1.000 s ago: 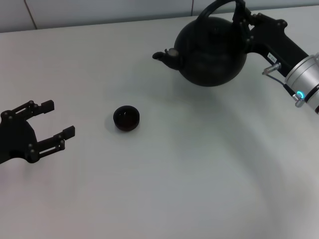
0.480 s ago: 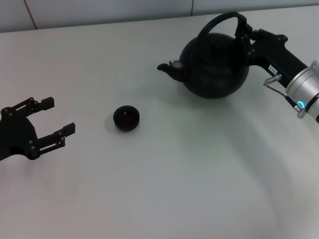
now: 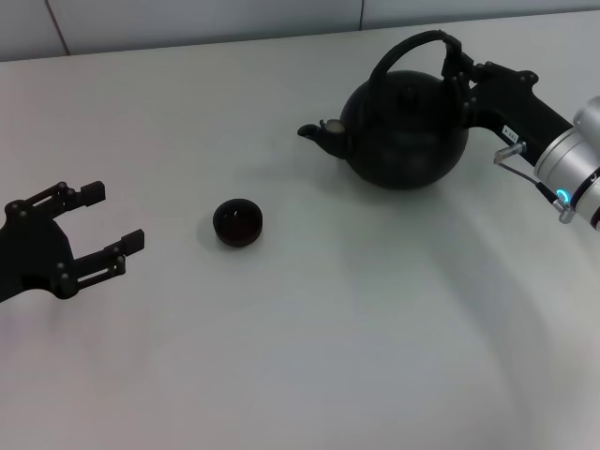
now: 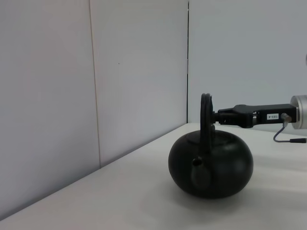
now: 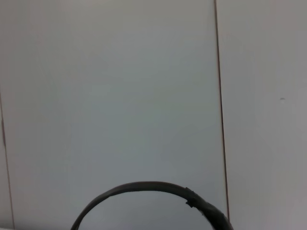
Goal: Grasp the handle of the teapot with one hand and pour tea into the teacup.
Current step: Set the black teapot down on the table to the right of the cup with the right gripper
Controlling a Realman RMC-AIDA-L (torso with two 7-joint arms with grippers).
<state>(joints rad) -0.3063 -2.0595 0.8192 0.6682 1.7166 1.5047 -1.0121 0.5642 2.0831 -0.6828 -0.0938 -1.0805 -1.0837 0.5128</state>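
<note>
The matte-black teapot (image 3: 403, 131) stands upright at the back right of the table, its spout pointing left toward the teacup (image 3: 237, 222). My right gripper (image 3: 457, 71) reaches in from the right and is shut on the thicker right side of the arched handle (image 3: 405, 49). From the left wrist view the teapot (image 4: 211, 167) appears to rest on the tabletop, with the right gripper (image 4: 214, 117) clamped on the handle (image 4: 206, 122). The right wrist view shows only the handle's arc (image 5: 144, 188). My left gripper (image 3: 94, 225) hovers open at the left, well apart from the cup.
The white table (image 3: 309, 356) stretches wide in front of the teapot and cup. A pale panelled wall (image 3: 187, 19) runs along the table's far edge behind the teapot.
The right gripper has brought the teapot down and slightly to the right, from raised to low at the tabletop. The left arm has hardly moved.
</note>
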